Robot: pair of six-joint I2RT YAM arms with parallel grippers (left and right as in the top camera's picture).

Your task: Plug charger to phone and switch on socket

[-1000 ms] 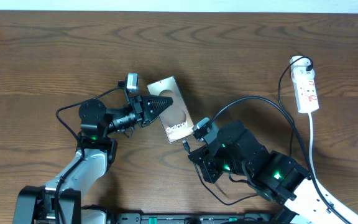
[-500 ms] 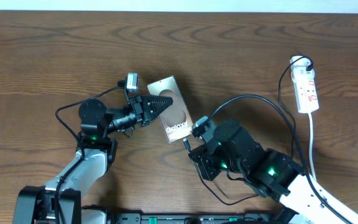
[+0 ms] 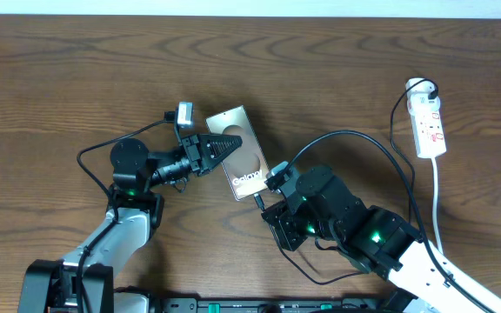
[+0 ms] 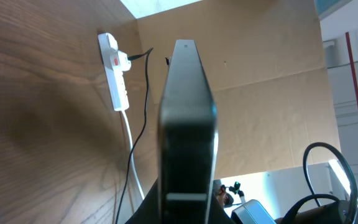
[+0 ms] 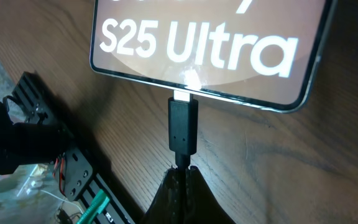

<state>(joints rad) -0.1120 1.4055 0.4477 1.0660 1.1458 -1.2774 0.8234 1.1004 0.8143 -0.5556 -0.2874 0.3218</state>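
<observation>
The phone (image 3: 243,156), bronze-brown with white "Galaxy" lettering, is held on edge by my left gripper (image 3: 226,145), which is shut on it; the left wrist view shows its dark edge (image 4: 186,112) between the jaws. My right gripper (image 3: 268,198) is shut on the charger just behind its black connector (image 5: 183,127). The connector's metal tip touches the phone's bottom edge (image 5: 210,56) at the port. The charger's thin black cable (image 3: 355,139) arcs right toward the white socket (image 3: 428,123), whose black plug is in at the far end. The socket also shows in the left wrist view (image 4: 115,71).
A black cable loops along the left arm. A black rail with green parts (image 3: 259,304) runs along the table's front edge. The socket's white cord (image 3: 436,200) runs down the right side.
My right gripper has crept up and left with the connector, closing on the phone's bottom edge. The left gripper and phone have stayed still.
</observation>
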